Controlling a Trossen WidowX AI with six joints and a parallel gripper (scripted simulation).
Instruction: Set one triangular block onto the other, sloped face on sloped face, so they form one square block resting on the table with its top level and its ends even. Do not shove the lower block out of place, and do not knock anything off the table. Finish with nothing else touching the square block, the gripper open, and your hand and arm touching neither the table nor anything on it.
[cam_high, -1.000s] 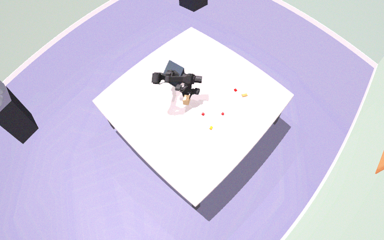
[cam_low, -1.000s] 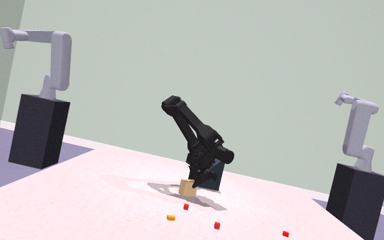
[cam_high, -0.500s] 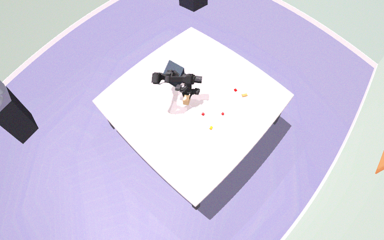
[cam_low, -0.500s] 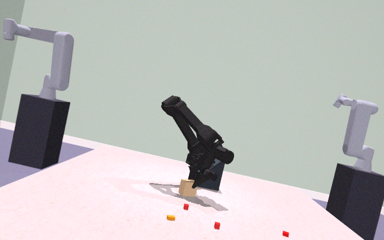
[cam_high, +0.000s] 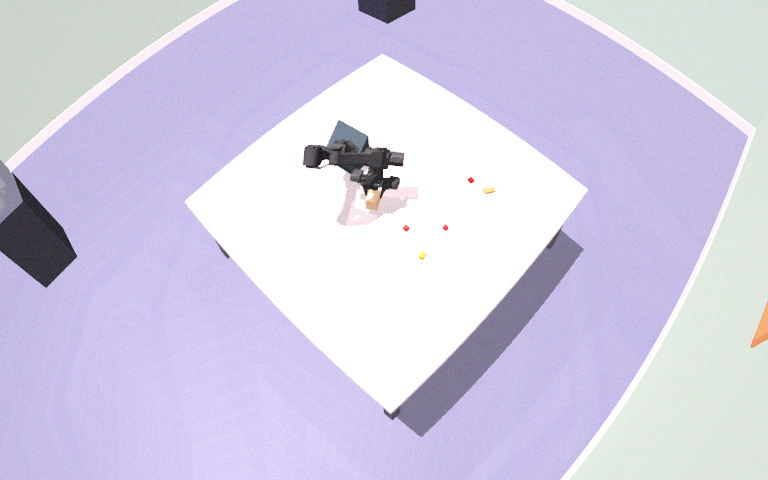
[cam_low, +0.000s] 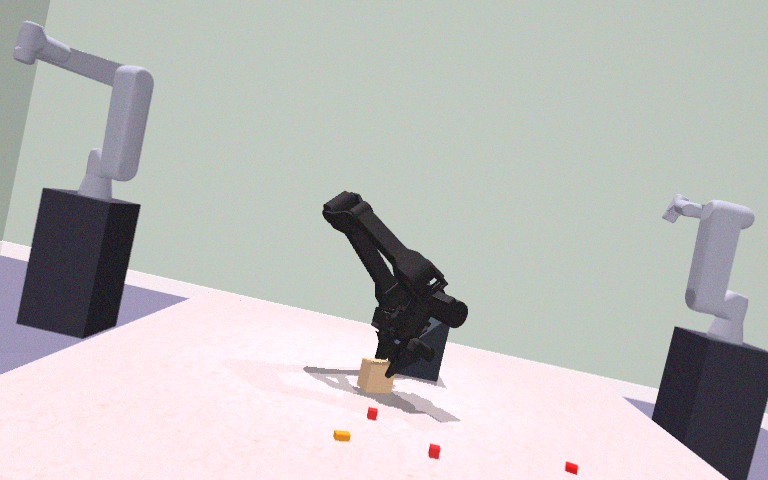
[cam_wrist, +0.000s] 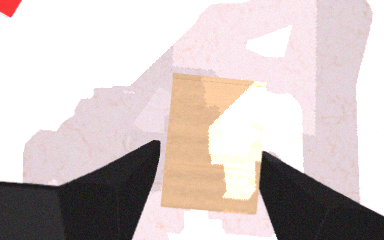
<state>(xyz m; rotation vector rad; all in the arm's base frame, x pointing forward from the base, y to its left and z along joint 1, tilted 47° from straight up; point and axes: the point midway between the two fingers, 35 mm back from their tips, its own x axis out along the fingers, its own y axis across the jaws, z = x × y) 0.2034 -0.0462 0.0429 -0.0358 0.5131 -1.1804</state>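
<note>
The two tan triangular blocks (cam_high: 372, 202) (cam_low: 374, 378) (cam_wrist: 187, 165) sit together as one squarish block on the white table (cam_high: 339, 283) (cam_low: 169, 424). A thin seam shows along the far edge of the top in the wrist view. The top looks about level; the sloped faces are hidden between the blocks. My gripper (cam_low: 384, 365) (cam_wrist: 211, 147) is open, with one finger on each side of the block. The wrist view shows a narrow gap at the left finger; the right fingertip is very close to the block, and whether it touches cannot be told.
Three small red cubes (cam_high: 406, 228) (cam_high: 445, 227) (cam_high: 470, 180) and two small orange-yellow pieces (cam_high: 422, 255) (cam_high: 489, 190) lie on the table. A blue-grey box (cam_high: 353, 136) (cam_low: 427, 365) stands by the arm's base. Pale arms on dark pedestals (cam_low: 67, 266) (cam_low: 713, 396) stand beyond the table.
</note>
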